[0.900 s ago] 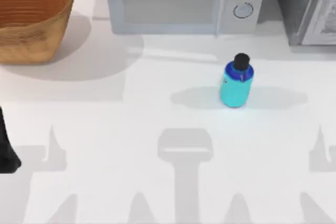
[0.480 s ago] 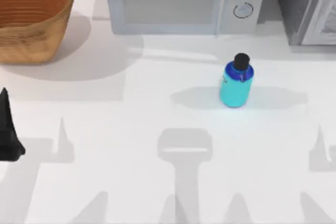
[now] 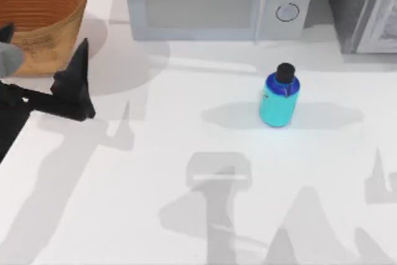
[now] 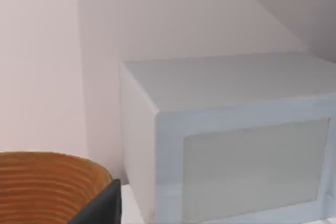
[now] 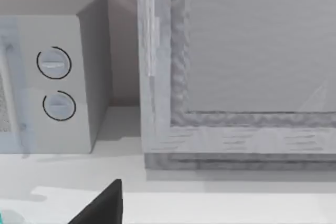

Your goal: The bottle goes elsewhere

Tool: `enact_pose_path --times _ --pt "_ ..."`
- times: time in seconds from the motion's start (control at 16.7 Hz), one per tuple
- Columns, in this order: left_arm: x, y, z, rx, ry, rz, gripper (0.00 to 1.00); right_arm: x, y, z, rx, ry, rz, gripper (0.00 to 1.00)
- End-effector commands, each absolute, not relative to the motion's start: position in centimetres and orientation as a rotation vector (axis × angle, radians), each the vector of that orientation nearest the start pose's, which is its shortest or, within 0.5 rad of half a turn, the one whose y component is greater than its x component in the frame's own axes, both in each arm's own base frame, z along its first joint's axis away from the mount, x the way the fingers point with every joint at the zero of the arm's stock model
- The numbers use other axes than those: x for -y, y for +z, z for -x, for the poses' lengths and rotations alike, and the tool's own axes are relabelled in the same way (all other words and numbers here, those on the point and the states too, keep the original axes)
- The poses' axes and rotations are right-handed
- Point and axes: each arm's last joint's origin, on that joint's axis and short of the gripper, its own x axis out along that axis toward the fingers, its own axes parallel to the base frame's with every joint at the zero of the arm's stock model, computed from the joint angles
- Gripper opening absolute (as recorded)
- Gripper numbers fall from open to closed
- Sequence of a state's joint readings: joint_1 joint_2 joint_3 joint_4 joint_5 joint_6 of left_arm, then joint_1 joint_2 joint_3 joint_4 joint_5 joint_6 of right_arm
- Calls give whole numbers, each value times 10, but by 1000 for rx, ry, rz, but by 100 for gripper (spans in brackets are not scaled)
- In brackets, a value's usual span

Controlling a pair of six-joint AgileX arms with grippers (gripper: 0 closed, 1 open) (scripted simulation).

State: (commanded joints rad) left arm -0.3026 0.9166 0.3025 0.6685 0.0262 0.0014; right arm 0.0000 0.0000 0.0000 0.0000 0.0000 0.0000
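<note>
The bottle [image 3: 279, 100] stands upright on the white table [image 3: 186, 153], right of centre and just in front of the microwave; it has a turquoise body, a blue shoulder and a black cap. My left gripper [image 3: 44, 36] is at the far left, beside and partly over the basket, well away from the bottle. Its fingers are spread open with nothing between them. One dark finger [image 4: 102, 205] shows in the left wrist view. A dark part of my right gripper [image 5: 102, 205] shows in the right wrist view, facing the back right corner.
A woven basket [image 3: 43, 4] sits at the back left. A pale microwave [image 3: 211, 4] with two dials stands at the back centre. A grey cabinet [image 3: 366, 10] fills the back right corner. Open table lies in front of the bottle.
My left arm has come in from the left edge and moved toward the back and right, ending beside the basket. The bottle has not moved.
</note>
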Motion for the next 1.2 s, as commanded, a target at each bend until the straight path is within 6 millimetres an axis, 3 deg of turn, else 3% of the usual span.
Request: enact_pose_path --times 0.18,0.48,0.84,1.02,1.2 --pt "100 201 -231 4 -430 10 100 1 160 -106 0 0 0 100" --pt "173 127 -269 -55 -603 -10 100 1 160 -106 0 0 0 100" --pt "232 48 -266 -25 -758 -8 100 1 160 -106 0 0 0 100" --pt "244 27 -260 -3 -797 -2 100 1 160 -106 0 0 0 100" --pt "247 23 -259 2 -805 0 100 1 160 -106 0 0 0 100"
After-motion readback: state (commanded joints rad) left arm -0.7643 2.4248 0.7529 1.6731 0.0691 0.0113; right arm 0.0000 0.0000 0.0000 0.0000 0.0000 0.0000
